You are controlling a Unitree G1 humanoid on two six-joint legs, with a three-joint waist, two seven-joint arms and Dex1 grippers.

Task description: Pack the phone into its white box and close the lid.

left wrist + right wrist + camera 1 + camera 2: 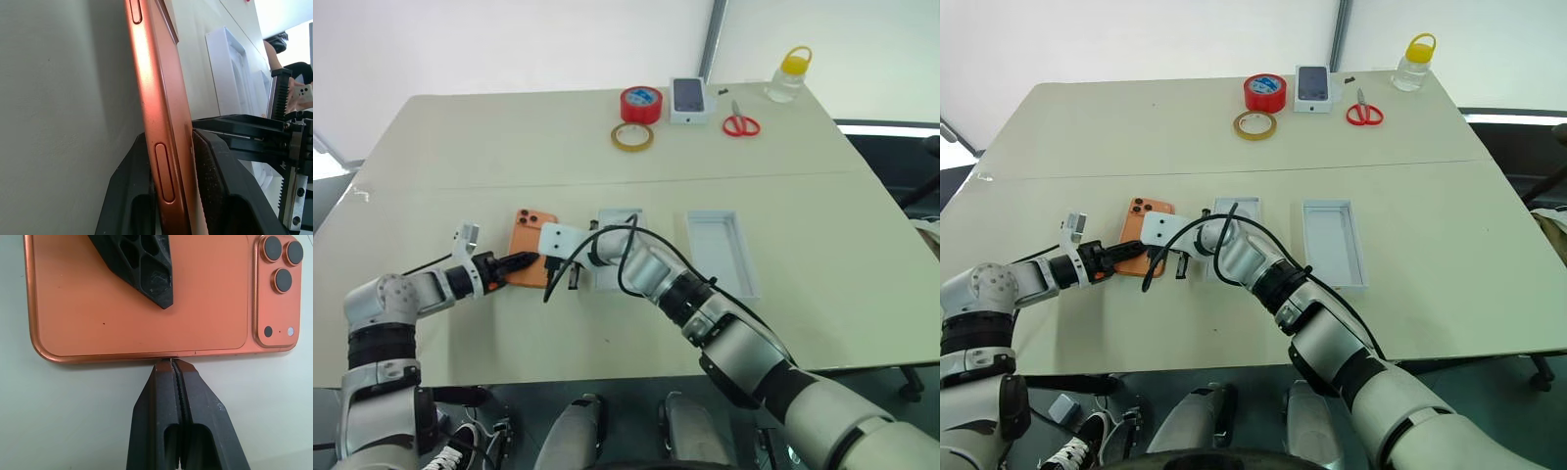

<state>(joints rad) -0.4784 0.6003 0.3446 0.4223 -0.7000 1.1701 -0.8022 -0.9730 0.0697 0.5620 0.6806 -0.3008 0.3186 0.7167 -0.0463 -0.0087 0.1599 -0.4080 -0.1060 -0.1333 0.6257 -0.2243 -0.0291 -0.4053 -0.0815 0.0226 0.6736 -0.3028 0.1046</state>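
Note:
The orange phone point(526, 238) lies back up on the table, camera cluster at its far corner. My left gripper point(532, 261) is closing on the phone's near end, with one finger point(146, 264) on its back and the other underneath; in the left wrist view the phone's edge point(156, 98) sits between them. My right gripper point(173, 363) is shut, with its tips touching the phone's long right edge. Just right of the phone lies the white box point(619, 217), partly hidden by my right arm. The lid point(722, 250) lies open side up further right.
At the table's far edge stand a red tape roll point(641, 103), a yellowish tape ring point(632, 136), a small box printed with a phone picture point(691, 98), red scissors point(741, 124) and a bottle with a yellow cap point(789, 74).

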